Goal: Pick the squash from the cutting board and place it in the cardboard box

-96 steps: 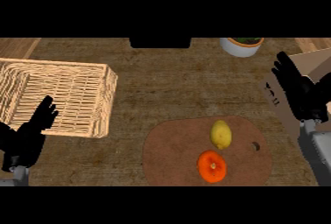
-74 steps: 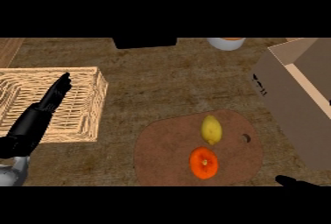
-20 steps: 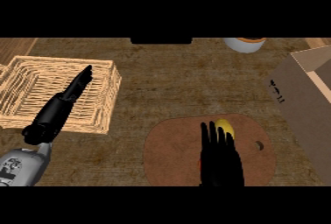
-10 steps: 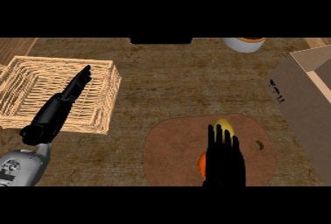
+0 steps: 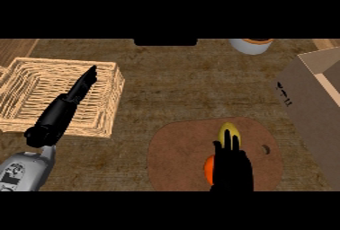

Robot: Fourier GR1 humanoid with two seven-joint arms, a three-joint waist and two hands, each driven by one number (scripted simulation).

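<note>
A yellow squash lies on the round brown cutting board, and only its far end shows. My right hand rests over its near part with fingers straight, pointing away from me; whether they touch it I cannot tell. An orange fruit peeks out at the hand's left side. The cardboard box stands at the right edge, its open top partly cut off. My left hand hangs over the wicker basket with fingers straight, holding nothing.
A wicker basket sits at the left of the counter. A white bowl stands at the far edge, and a dark object lies near the top middle.
My right hand has slid slightly toward me and to the right over the squash, so more of the orange fruit shows at its left. The left hand has moved slightly to the right.
</note>
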